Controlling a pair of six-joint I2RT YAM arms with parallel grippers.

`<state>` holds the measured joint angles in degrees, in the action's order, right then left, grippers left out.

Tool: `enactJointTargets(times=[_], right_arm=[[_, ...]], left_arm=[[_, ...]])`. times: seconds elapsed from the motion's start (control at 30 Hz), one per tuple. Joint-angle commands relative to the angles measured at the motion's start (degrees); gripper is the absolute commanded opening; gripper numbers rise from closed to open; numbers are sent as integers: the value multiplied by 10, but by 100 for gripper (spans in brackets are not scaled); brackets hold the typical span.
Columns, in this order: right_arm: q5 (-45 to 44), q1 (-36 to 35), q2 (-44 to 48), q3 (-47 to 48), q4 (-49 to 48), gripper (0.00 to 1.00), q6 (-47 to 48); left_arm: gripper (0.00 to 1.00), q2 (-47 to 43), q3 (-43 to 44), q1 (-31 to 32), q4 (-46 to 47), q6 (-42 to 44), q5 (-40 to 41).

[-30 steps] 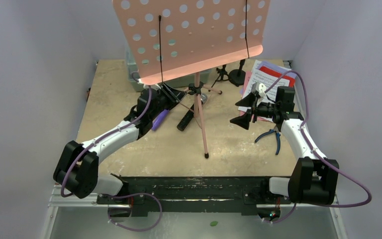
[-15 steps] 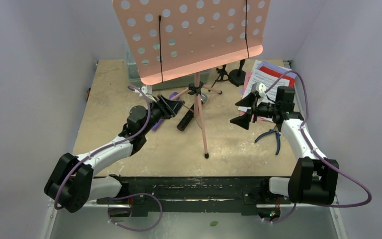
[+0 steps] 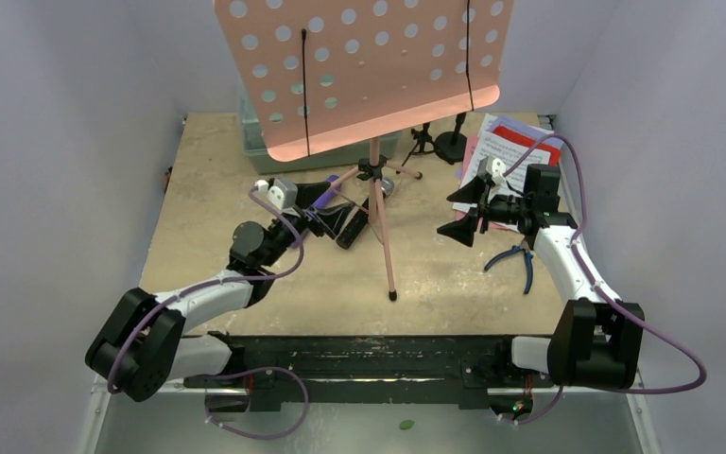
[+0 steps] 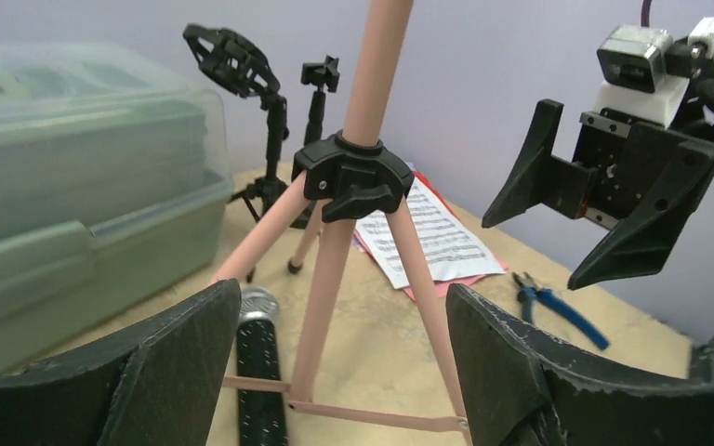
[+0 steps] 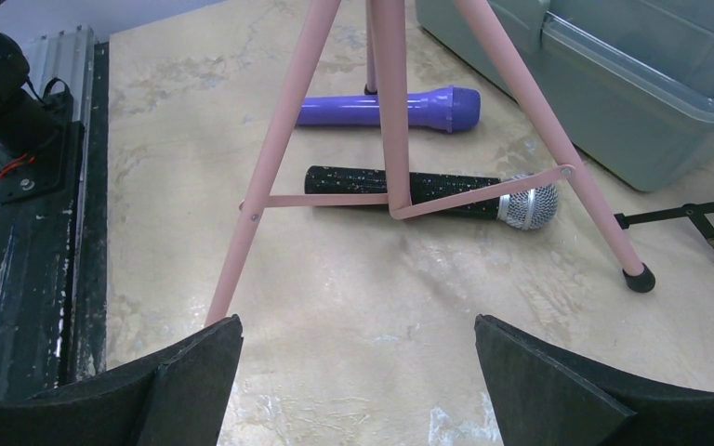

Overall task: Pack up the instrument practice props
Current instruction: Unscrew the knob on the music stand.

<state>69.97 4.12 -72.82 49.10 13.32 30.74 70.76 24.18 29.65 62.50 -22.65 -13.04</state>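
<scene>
Left gripper [image 4: 339,297] is seen spread wide, nothing pinched. The pink tripod [image 4: 372,93] legs are found just ahead of it, and the black silver-headed microphone [image 4: 260,372] is laid on the counter [image 5: 409,307] under them. Farther ahead, mic mounts [image 4: 232,60] and sheet-music pages [image 4: 437,242] are seen; the grey-green case [image 4: 56,214] is at its left. Right gripper [image 3: 452,213] is held spread and empty, faced at the tripod. From it, the purple microphone [image 5: 381,109] is seen beyond the black one. Pliers [image 3: 520,260] are seen on its near side.
</scene>
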Motion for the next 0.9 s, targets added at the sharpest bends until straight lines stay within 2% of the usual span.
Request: enactJointTargets(times=[0.0,0.23,0.4,0.87], right_arm=[[9,-3,-1,14,5,99,12],[8,-3,-3,13,5,99,13],[9,-3,-5,13,5,99,13],[9,-3,-6,15,10,99,17]], left_arm=[[80,23,2,-2,91,162,-29],[71,62,40,3,89,219,-32],[63,97,61,10,112,223,-35],[47,147,116,48,109,245,-8]])
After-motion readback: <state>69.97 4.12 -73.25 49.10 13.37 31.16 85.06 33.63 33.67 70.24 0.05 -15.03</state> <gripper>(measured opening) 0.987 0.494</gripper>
